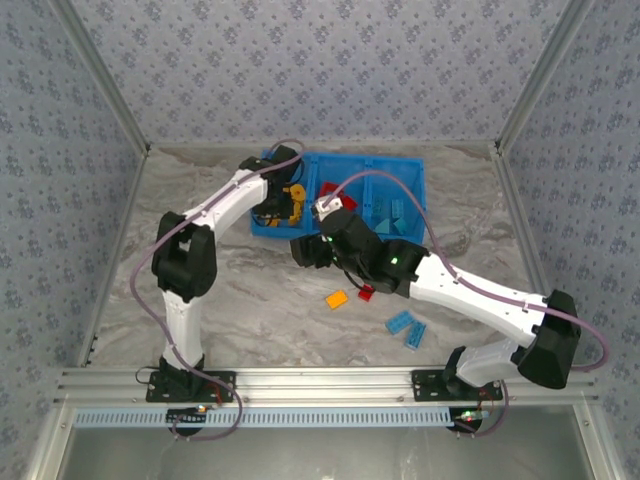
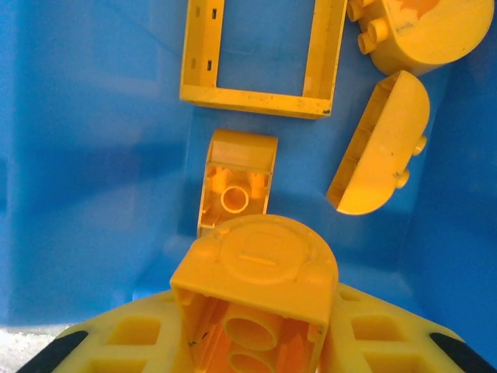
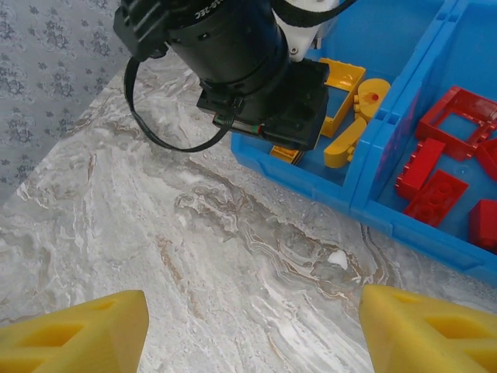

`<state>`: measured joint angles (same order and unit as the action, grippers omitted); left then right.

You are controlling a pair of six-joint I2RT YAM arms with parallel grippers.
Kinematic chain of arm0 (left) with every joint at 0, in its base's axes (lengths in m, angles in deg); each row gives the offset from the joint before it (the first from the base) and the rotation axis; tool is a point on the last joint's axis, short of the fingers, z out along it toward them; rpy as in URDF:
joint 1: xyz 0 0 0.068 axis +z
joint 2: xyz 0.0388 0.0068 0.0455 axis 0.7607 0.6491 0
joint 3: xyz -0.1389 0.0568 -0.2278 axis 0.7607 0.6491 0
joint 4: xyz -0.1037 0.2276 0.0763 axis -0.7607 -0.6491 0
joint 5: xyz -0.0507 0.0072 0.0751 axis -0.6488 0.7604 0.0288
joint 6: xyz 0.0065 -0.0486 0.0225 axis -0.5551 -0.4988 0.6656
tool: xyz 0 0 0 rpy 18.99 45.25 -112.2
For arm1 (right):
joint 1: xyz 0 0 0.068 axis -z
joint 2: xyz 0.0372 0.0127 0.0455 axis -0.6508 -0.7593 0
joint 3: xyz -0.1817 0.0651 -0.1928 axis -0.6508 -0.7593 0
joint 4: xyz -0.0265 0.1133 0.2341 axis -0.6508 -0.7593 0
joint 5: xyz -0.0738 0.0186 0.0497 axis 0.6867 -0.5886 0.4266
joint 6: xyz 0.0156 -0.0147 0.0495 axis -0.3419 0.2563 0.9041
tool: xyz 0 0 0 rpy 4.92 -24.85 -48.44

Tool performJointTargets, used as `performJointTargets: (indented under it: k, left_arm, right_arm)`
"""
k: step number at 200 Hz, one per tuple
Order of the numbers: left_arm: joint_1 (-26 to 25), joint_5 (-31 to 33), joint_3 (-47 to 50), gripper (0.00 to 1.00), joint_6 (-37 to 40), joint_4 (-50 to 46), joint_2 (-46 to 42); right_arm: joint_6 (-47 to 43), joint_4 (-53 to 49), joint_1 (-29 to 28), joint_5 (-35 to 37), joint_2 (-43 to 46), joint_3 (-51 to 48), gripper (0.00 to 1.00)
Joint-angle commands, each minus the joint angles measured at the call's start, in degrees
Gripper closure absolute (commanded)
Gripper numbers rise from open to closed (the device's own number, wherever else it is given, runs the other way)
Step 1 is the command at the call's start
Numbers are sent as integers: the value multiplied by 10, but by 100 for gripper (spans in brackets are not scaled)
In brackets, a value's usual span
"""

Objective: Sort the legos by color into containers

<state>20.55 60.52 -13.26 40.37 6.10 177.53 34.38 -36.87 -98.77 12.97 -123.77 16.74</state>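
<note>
Left tool (image 2: 260,334) hangs over the left-hand compartment of the blue bin (image 1: 420,168), its yellow fingers (image 2: 128,342) pressed against either side of a yellow brick (image 2: 256,287) whose hollow underside faces the wrist camera. Below it, on the floor of that compartment, lie an open square yellow frame (image 2: 260,58), a small arched yellow piece (image 2: 237,183) on its side, a rounded yellow brick (image 2: 380,148) tilted against the wall, and a round studded yellow piece (image 2: 423,31) in the far corner. Right tool (image 3: 248,334) is over bare marble tabletop (image 3: 155,233), just in front of the bin, near the divider between the left-hand and middle compartments, with its two fingers spread wide and nothing between them. From the right wrist, the middle compartment holds red bricks (image 3: 435,194) and a red frame (image 3: 458,116). From above, light blue pieces (image 1: 395,215) sit in the right-hand compartment. Four bricks lie loose on the tabletop in front of the bin and near the right arm: an orange brick (image 1: 336,298), a red brick (image 1: 366,292) just beside it, partly under the arm, and two light blue bricks (image 1: 399,321) (image 1: 415,336) close together, nearer the arm bases.
</note>
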Motion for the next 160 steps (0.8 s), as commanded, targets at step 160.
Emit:
performJointTargets:
  k: [160]
  left_arm:
    - [2,-25,-38,46,19,-6,16]
  right_arm:
    - [20,-1,9,-17,38,-51,25]
